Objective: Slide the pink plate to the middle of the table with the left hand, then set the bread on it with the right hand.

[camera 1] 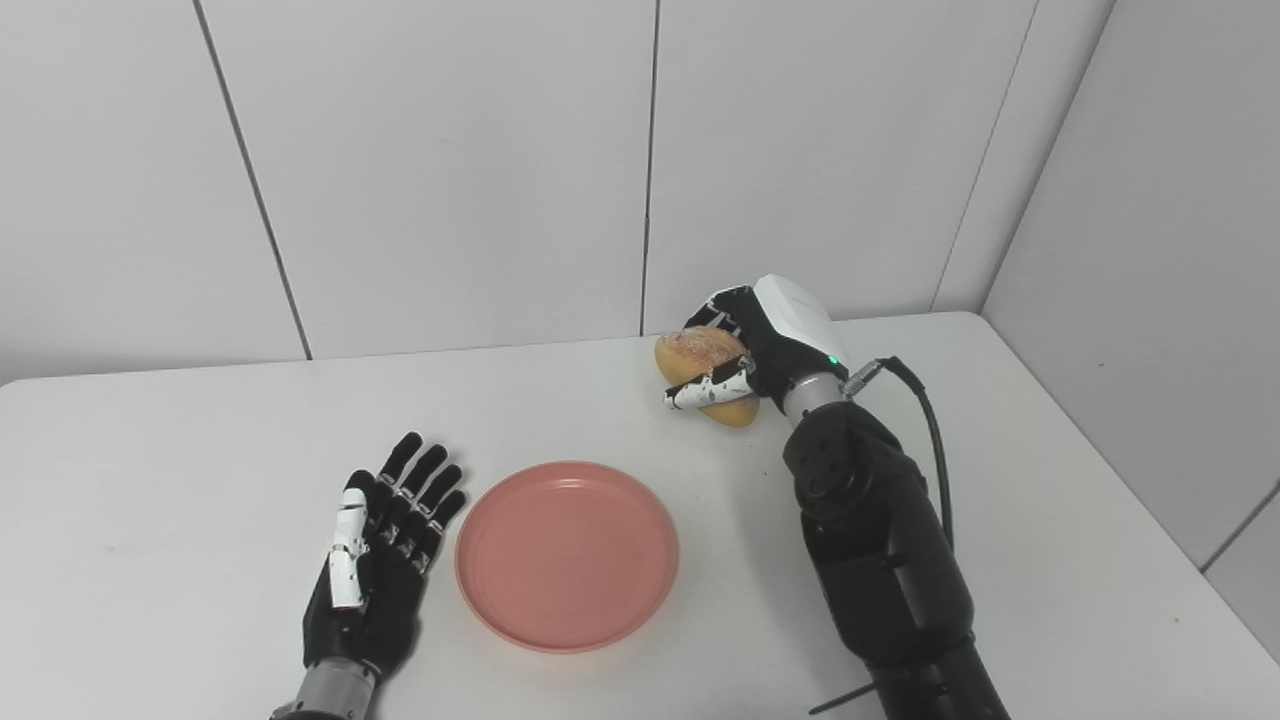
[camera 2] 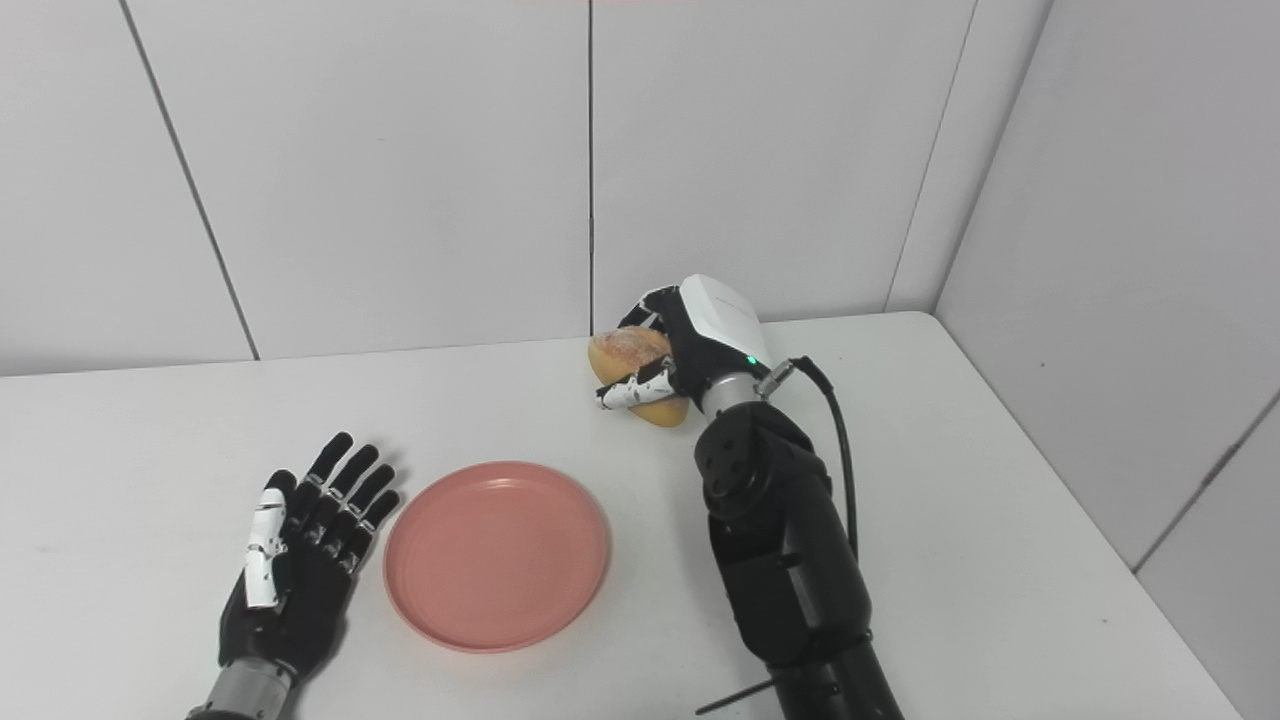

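A white table (camera 1: 200,450) fills the lower part of both views, its top matte and plain, its far right corner rounded; behind it stands a wall (camera 1: 450,170) of pale grey panels, split by thin dark vertical seams, meeting the table's far edge; at the right a second panelled wall (camera 1: 1160,250) runs toward the camera, forming a corner with the first; the light is even and soft, casting only faint shadows on the tabletop.
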You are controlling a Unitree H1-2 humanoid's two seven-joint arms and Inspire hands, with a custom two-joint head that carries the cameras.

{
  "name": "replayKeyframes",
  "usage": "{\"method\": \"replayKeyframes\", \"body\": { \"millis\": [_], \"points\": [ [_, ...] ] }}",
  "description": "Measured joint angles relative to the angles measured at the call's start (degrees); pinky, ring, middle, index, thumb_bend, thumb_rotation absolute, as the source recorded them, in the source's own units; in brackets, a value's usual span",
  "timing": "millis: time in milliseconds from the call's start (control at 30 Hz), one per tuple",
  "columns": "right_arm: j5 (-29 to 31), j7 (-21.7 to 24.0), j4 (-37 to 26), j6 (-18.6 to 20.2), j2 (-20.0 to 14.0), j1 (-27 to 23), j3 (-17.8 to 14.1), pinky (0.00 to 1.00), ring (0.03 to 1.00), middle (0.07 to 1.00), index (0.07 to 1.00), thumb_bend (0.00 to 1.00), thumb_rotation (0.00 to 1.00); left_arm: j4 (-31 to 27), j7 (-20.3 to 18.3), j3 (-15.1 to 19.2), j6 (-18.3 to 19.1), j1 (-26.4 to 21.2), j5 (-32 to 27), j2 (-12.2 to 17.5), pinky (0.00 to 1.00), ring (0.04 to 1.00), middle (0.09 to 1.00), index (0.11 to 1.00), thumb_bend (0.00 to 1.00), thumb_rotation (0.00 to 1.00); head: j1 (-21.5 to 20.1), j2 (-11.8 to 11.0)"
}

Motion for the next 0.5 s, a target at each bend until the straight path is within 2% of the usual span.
{"method": "replayKeyframes", "body": {
  "millis": [67,133,233,367,500],
  "points": [
    [1.5,0.2,-1.0,0.0,-0.4,0.4,1.3,0.36,0.424,0.462,0.517,0.52,0.00,-0.4,0.4,-0.3,0.0,0.2,0.2,-0.2,0.92,0.895,0.899,0.882,0.40,1.00,1.1,0.2],
    [2.6,1.1,-2.5,0.0,-1.2,0.8,3.0,0.41,0.448,0.464,0.518,0.52,0.00,-0.8,0.9,-0.6,0.0,0.5,0.5,-0.4,0.91,0.891,0.898,0.879,0.40,1.00,2.1,0.4],
    [4.2,2.3,-4.2,0.0,-2.5,0.8,5.9,0.42,0.476,0.506,0.468,0.53,0.00,-1.0,1.3,-1.0,0.0,0.7,1.5,-0.9,0.91,0.890,0.897,0.877,0.40,1.00,3.3,0.5],
    [6.9,3.1,-5.1,-0.9,-4.0,0.9,9.5,0.33,0.399,0.500,0.459,0.53,0.00,-1.3,2.5,-1.5,0.0,0.8,2.7,-1.8,0.90,0.880,0.889,0.869,0.41,1.00,5.5,0.8],
    [10.2,3.5,-5.7,-4.1,-5.6,1.2,12.4,0.33,0.384,0.487,0.471,0.53,0.00,-1.9,3.6,-1.9,0.0,1.1,3.8,-2.9,0.90,0.882,0.890,0.869,0.41,1.00,7.9,1.1]
  ]
}}
